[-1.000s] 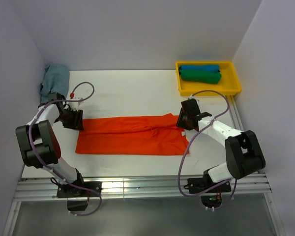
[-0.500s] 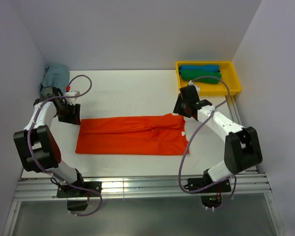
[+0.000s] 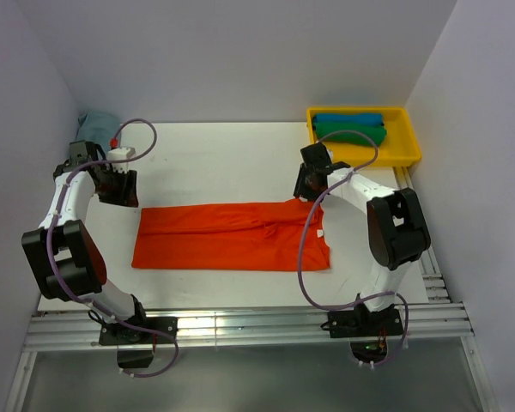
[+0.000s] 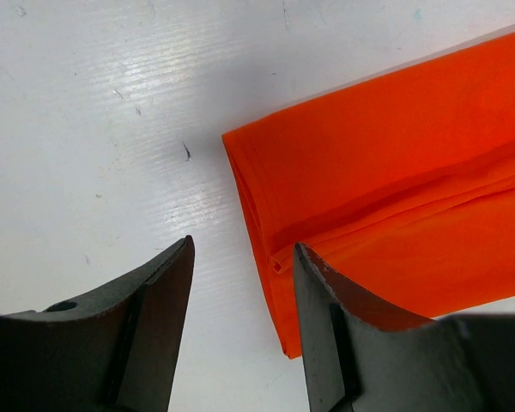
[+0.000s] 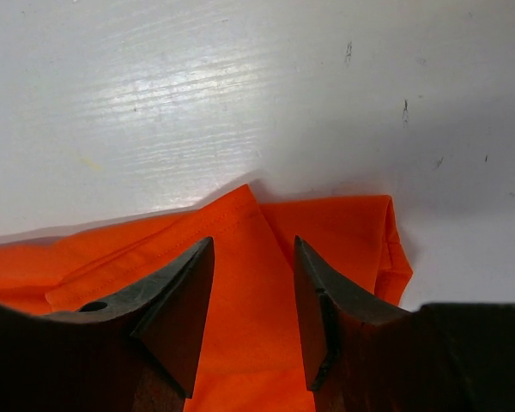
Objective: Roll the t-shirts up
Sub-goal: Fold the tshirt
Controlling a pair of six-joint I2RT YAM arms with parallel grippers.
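Note:
A bright orange-red t-shirt (image 3: 232, 236) lies flat on the white table, folded into a long band. Its left end shows in the left wrist view (image 4: 395, 163), its far right corner in the right wrist view (image 5: 266, 283). My left gripper (image 3: 120, 190) is open and empty just above the band's far left corner (image 4: 242, 249). My right gripper (image 3: 307, 185) is open and empty above the far right corner (image 5: 253, 245). A green rolled shirt (image 3: 350, 132) and a blue one (image 3: 348, 118) lie in the tray. A dusty grey-blue shirt (image 3: 93, 129) is bunched at the far left.
A yellow plastic tray (image 3: 408, 146) stands at the far right corner of the table (image 3: 223, 163). Grey walls close in the back and both sides. An aluminium rail runs along the near edge.
Both grippers have moved toward the far side; the left went up and left, the right level and slightly left toward the collar corner. The shirt stays flat.

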